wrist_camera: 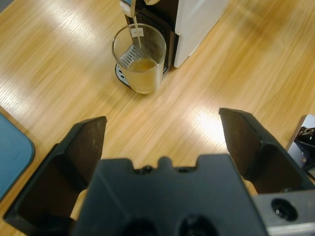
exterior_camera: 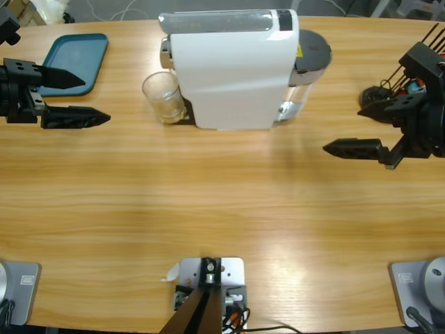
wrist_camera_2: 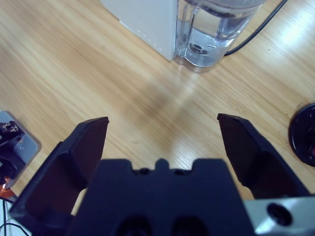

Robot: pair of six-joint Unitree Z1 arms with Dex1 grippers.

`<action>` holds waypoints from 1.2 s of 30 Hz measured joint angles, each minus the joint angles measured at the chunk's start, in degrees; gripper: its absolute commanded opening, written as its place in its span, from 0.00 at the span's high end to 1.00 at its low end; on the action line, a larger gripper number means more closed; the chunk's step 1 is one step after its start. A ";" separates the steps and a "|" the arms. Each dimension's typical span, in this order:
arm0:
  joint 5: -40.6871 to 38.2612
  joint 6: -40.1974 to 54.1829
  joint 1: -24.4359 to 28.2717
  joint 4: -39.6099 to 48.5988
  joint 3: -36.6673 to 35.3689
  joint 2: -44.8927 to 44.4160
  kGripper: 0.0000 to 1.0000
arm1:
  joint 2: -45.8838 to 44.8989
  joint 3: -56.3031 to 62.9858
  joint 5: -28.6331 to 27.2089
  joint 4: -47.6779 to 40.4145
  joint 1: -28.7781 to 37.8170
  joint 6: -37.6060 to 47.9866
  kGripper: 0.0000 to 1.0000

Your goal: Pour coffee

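Note:
A clear glass tumbler [exterior_camera: 164,97] stands on the drip grate at the left end of the white coffee machine [exterior_camera: 233,69], under its spout. In the left wrist view the tumbler [wrist_camera: 140,59] holds a shallow amber layer of coffee [wrist_camera: 142,65], well below half its height. My left gripper [exterior_camera: 76,97] is open and holds nothing at the table's left edge, a good way from the glass, and its jaws [wrist_camera: 162,118] point toward it. At the right edge my right gripper [exterior_camera: 358,129] is open and holds nothing, facing the machine's water tank [wrist_camera_2: 211,34].
A blue tray [exterior_camera: 76,59] lies at the back left beside the left gripper. A black wire rack [exterior_camera: 410,83] with a round base [wrist_camera_2: 304,137] stands at the right edge behind the right gripper. A black cable [wrist_camera_2: 256,34] runs from the machine's back.

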 measured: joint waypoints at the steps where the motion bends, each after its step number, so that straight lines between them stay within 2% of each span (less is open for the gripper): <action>1: 0.00 0.00 0.00 0.00 0.00 0.00 0.00 | 0.00 0.03 0.00 0.00 0.00 0.00 0.00; 36: 0.00 0.00 0.25 -0.01 0.00 -0.01 0.00 | 0.00 1.03 0.12 -1.91 0.00 0.00 0.00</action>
